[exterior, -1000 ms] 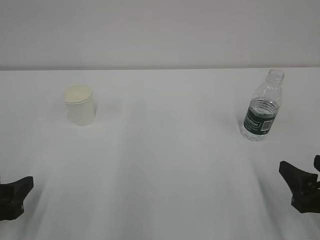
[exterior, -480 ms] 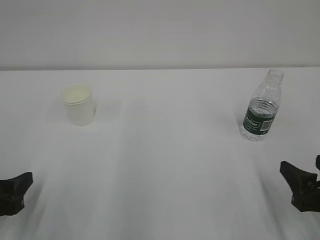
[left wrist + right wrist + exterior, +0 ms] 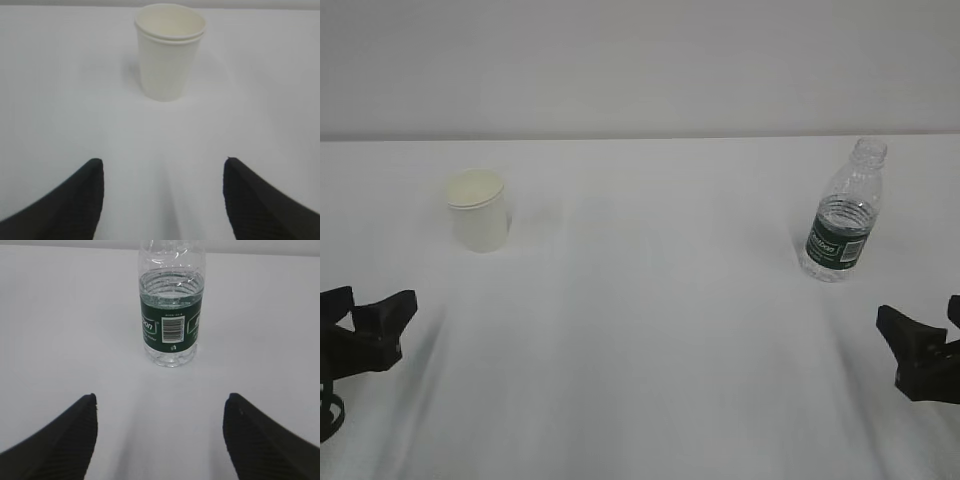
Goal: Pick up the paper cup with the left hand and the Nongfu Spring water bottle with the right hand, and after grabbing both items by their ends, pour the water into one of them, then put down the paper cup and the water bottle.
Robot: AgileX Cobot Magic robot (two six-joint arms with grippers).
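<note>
The white paper cup (image 3: 478, 210) stands upright at the left of the table, empty as far as I can see. In the left wrist view the paper cup (image 3: 170, 55) is straight ahead of my left gripper (image 3: 162, 161), which is open, holds nothing and is well short of it. The uncapped water bottle (image 3: 840, 215) stands upright at the right, with water (image 3: 171, 287) up to just above its green label. My right gripper (image 3: 160, 396) is open and empty, facing the bottle (image 3: 171, 315) from a distance. Both grippers sit low at the near edge: left (image 3: 375, 300), right (image 3: 918, 315).
The white table (image 3: 650, 300) stretches between cup and bottle. A pale wall (image 3: 640, 60) rises behind the table's far edge.
My left gripper has moved forward and inward, toward the cup, and shows more in the exterior view. The right gripper has barely shifted. Cup and bottle have not moved.
</note>
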